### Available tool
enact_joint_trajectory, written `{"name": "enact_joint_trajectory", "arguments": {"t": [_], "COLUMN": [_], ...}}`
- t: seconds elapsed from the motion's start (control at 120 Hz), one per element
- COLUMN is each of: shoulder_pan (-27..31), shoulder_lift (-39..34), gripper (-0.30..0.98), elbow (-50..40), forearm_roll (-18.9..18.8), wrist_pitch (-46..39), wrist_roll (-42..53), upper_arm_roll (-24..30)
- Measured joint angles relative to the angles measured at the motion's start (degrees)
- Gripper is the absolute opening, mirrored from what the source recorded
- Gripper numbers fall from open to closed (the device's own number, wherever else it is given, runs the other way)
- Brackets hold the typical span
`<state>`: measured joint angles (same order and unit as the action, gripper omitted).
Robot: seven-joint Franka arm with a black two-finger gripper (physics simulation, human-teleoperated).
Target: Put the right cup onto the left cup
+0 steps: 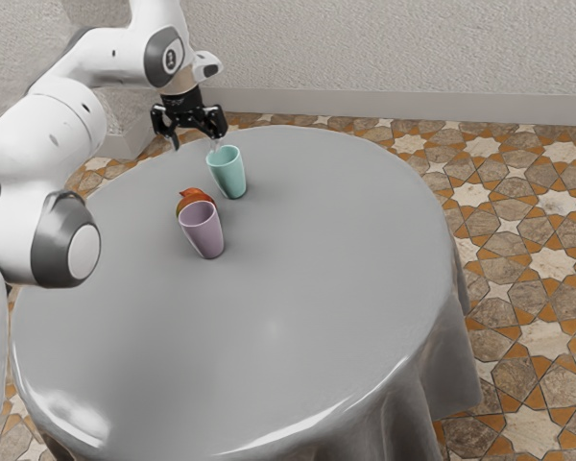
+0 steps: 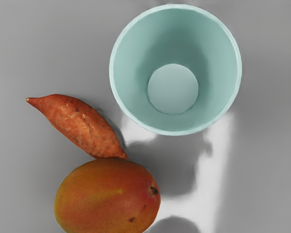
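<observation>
Teal cup (image 1: 232, 179) upright on the table (image 1: 307, 279), mouth up, nothing inside, bottom visible in the wrist view. It's near the gripper (image 1: 195, 143), lower than it and a bit toward the exterior view's right; one fingertip appears close to the rim, contact can't be told. Gripper points down above the table, fingers spread wide with a clear gap, nothing pinched between them. Mauve cup (image 1: 204, 231) also upright on the table, mouth up, apart from the teal one, on the exterior view's left and nearer that camera; it's lower than the gripper and farther from it than the teal cup. Sweet potato (image 2: 82, 124) lies on the table near the teal cup, one end against or right next to the mango (image 2: 106, 196). In the exterior view both are bunched just behind the mauve cup, partly hidden by it.
</observation>
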<state>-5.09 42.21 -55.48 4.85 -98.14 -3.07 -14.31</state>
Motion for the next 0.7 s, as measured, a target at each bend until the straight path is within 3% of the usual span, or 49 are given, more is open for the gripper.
{"name": "enact_joint_trajectory", "arguments": {"t": [0.125, 0.7], "shoulder_pan": [-0.01, 1.06], "shoulder_lift": [4.35, 14.67], "gripper": [0.67, 0.67], "elbow": [6.32, 18.53], "forearm_roll": [0.99, 2.66], "wrist_pitch": [-0.07, 0.01], "wrist_roll": [-2.49, -9.43], "upper_arm_roll": [0.82, 0.94]}}
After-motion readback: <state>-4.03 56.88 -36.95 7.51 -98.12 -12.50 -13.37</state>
